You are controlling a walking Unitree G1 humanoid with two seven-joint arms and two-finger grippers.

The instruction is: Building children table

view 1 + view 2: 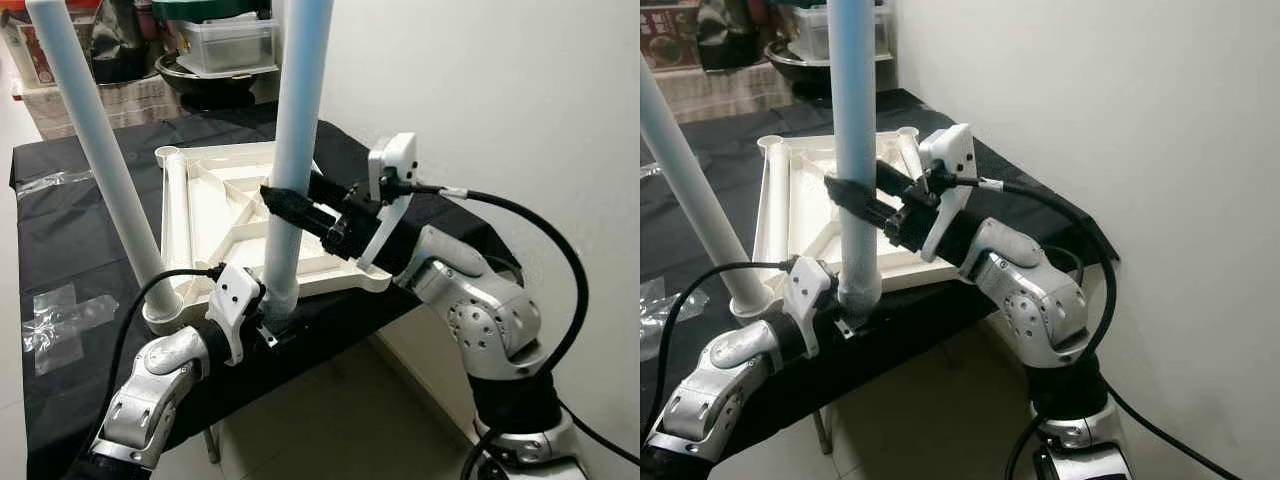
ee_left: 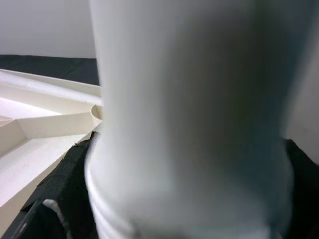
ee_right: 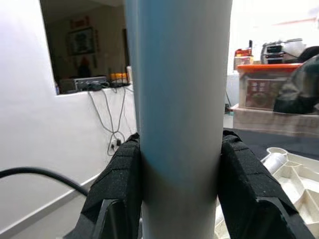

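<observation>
A white table top [image 1: 215, 215] lies upside down on a black-covered table [image 1: 60, 240]. One pale blue leg stands upright in its near-left corner; another is held up in front of its near edge. My right gripper [image 1: 283, 205] is shut on the right-hand leg [image 1: 300, 100] partway up; its black pads [image 3: 114, 184] press both sides of the tube. My left gripper [image 1: 274, 322] is shut on the same leg at its base, clear of the corner sockets. In the left wrist view that leg [image 2: 189, 124] stands very close. The other leg [image 1: 100, 150] stands free at the near-left corner.
A white wall [image 1: 500, 80] rises close on the right. Plastic containers and a dark bowl [image 1: 225, 45] crowd a separate surface behind the table. Clear plastic wrapping [image 1: 60, 320] lies on the cloth at the left. Tiled floor [image 1: 320, 420] shows below the table's near edge.
</observation>
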